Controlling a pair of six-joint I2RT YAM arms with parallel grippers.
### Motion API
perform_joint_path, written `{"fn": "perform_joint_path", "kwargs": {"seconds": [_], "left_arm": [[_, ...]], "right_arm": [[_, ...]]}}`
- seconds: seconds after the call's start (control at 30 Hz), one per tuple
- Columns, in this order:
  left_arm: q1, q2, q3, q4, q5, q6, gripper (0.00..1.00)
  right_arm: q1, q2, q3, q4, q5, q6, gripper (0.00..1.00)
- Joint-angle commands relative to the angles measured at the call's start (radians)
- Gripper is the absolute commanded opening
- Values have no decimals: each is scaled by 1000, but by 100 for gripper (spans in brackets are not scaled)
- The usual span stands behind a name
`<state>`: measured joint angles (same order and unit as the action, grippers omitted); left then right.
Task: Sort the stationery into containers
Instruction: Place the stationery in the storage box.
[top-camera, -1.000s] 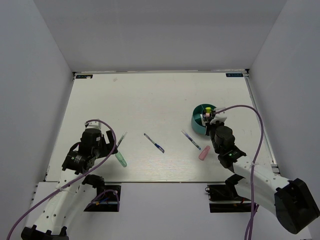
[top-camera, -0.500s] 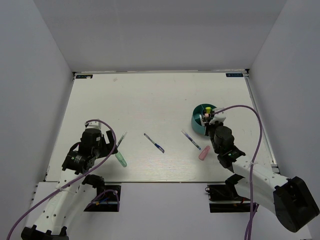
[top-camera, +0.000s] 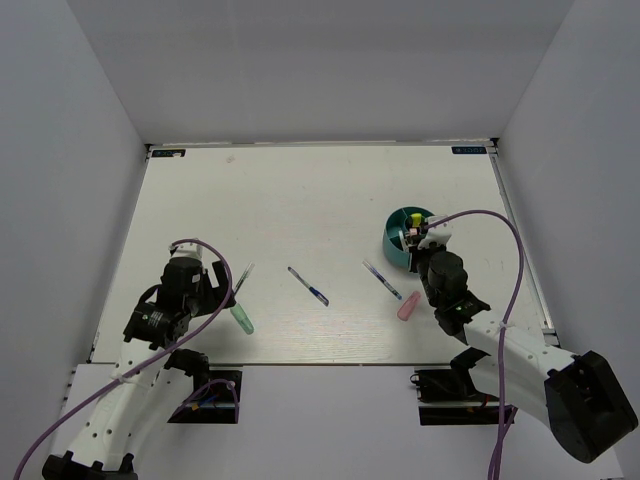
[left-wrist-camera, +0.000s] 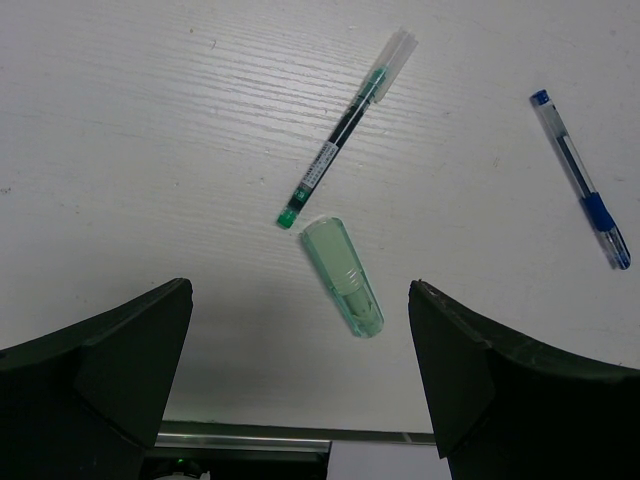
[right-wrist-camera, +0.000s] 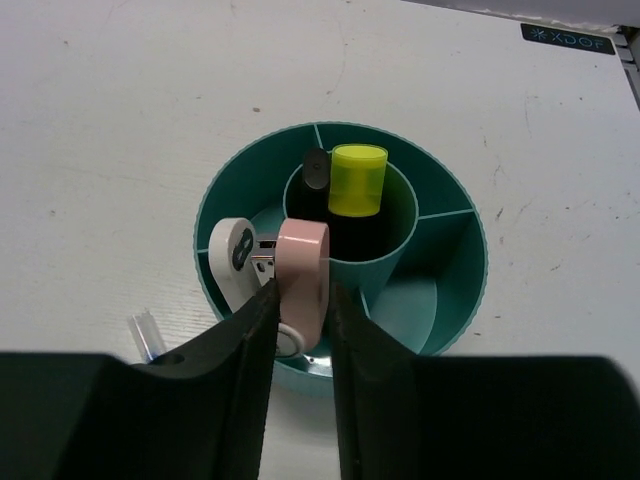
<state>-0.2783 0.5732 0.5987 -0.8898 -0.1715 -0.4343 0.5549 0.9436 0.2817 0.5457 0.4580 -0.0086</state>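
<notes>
White counter, right edge.
Your right end effector grips the pink piece over the teal tub's opening; released now, it would drop inside.

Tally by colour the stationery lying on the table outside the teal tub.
blue pens: 2
dark pen: 1
mint-green piece: 1
pink piece: 1
Total: 5
</notes>
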Motion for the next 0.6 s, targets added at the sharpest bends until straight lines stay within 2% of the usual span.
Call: {"fn": "perform_joint_path", "kwargs": {"seconds": [0.0,0.1,0.33,0.57], "left_arm": [[5,-7,-4,11,10,8,100],[2,-7,-2,11,10,6,100],[2,-3,-4,9,10,6,100],[2,-1,-4,11,9,6,100]], "right_arm": [[-7,-3,20,17,5,1,32],[-10,-6,22,11,-1,2,41],[-10,-26,34,-13,-18,2,52],[-10,-58,96,-107,4,29,54]]}}
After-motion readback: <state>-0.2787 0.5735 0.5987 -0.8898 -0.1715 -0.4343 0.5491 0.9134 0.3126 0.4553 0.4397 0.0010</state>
